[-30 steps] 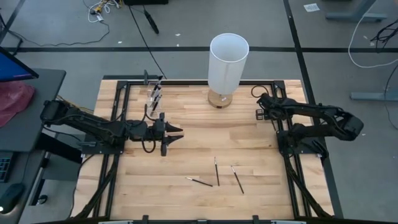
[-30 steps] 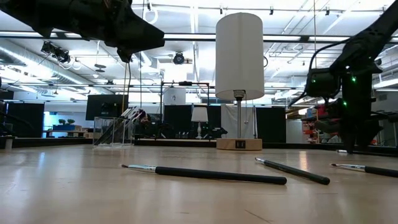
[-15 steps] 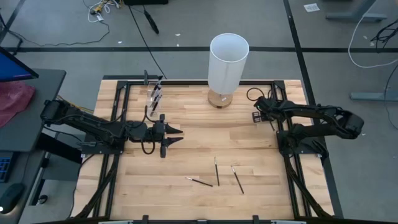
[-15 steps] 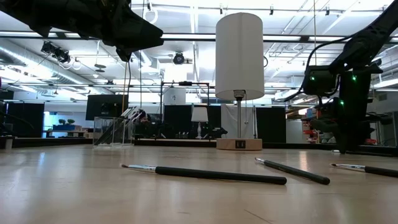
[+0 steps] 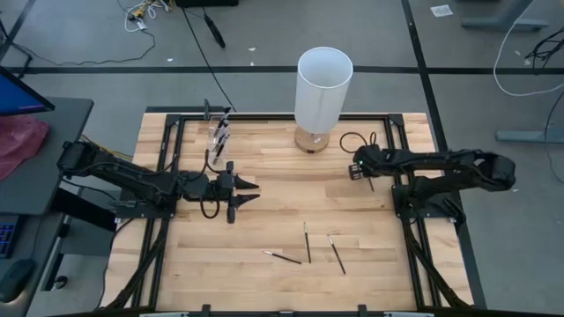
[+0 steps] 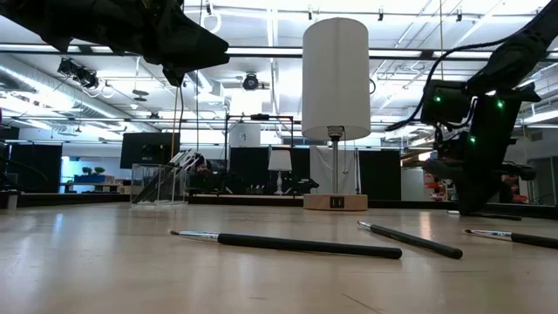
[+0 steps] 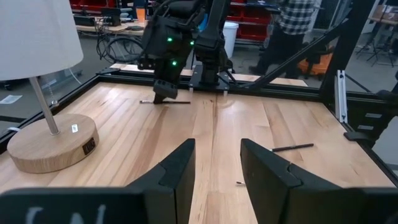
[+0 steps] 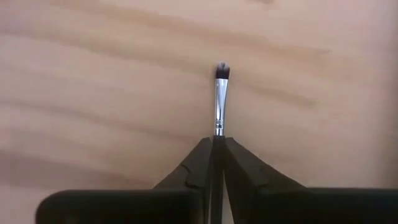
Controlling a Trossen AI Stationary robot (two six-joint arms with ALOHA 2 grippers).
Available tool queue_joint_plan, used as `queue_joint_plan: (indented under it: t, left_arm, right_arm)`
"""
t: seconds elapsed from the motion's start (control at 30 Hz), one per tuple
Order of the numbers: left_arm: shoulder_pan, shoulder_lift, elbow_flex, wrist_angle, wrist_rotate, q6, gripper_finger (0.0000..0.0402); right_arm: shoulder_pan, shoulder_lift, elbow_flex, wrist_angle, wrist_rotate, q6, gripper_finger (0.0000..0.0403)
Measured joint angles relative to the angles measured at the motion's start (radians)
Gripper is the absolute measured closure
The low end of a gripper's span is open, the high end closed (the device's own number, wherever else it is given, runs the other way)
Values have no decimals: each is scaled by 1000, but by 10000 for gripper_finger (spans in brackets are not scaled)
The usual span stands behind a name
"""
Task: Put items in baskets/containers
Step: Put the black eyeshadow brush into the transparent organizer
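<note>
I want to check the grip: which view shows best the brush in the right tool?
The right wrist view: the brush sits pinched between the right tool. The left wrist view shows it small; high and low views hardly show it.

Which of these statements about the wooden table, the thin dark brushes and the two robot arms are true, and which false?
1. The right gripper is shut on a thin dark brush. True.
2. Three dark brushes lie loose on the wooden table near its front. True.
3. The white-shaded lamp lies on its side. False: it stands upright.
4. The left gripper holds a brush. False: its fingers are open and empty.
</note>
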Motion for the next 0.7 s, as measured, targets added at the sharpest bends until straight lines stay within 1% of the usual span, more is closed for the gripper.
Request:
queue_joint_plan:
  t: [0.17, 0.3, 0.43, 0.57, 0.7]
  left_arm:
    - [0, 0, 0, 0, 0, 1, 271]
    - [0, 0, 0, 0, 0, -1, 271]
    - [0, 0, 0, 0, 0, -2, 271]
    - [0, 0, 0, 0, 0, -5, 271]
    - [0, 0, 0, 0, 0, -8, 271]
  right_arm:
    - [153, 2, -1, 96, -20, 52, 365]
    - [275, 12, -1, 150, -21, 71, 392]
    - [390, 56, -1, 231, 4, 79, 395]
    - [491, 122, -1, 378, 34, 79, 399]
    - [553, 182, -2, 571, 37, 49, 401]
